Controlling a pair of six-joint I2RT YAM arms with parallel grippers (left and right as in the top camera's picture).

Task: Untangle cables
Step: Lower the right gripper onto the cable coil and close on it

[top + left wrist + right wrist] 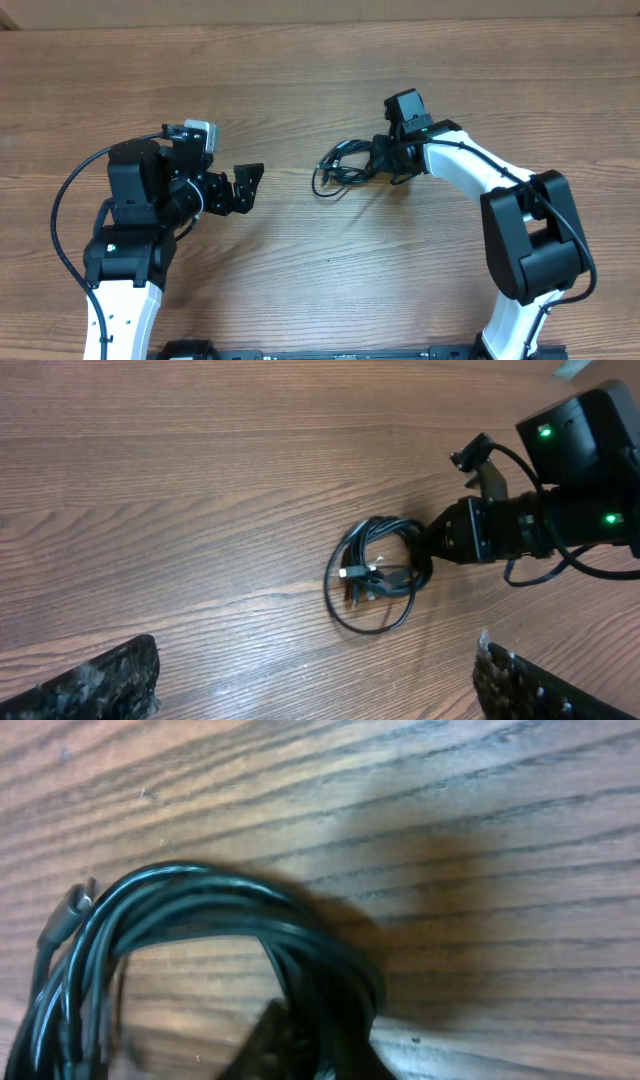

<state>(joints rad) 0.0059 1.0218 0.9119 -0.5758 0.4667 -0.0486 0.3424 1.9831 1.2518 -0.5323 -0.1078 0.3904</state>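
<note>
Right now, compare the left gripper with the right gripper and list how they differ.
The left gripper stands wide open; the right gripper is shut. The left gripper holds nothing, while the right gripper pinches the edge of the cable bundle. The left gripper sits apart from the bundle, over bare wooden table; the right gripper touches it. Both are black two-finger grippers, pointing toward each other.

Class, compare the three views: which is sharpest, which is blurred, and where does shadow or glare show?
Overhead: even light, sharp, cables small. Left wrist: cables crisp, left hand's fingers blurred. Right wrist: cables soft-focus, glinting highlights, a dark shadow on the table beside them.
</note>
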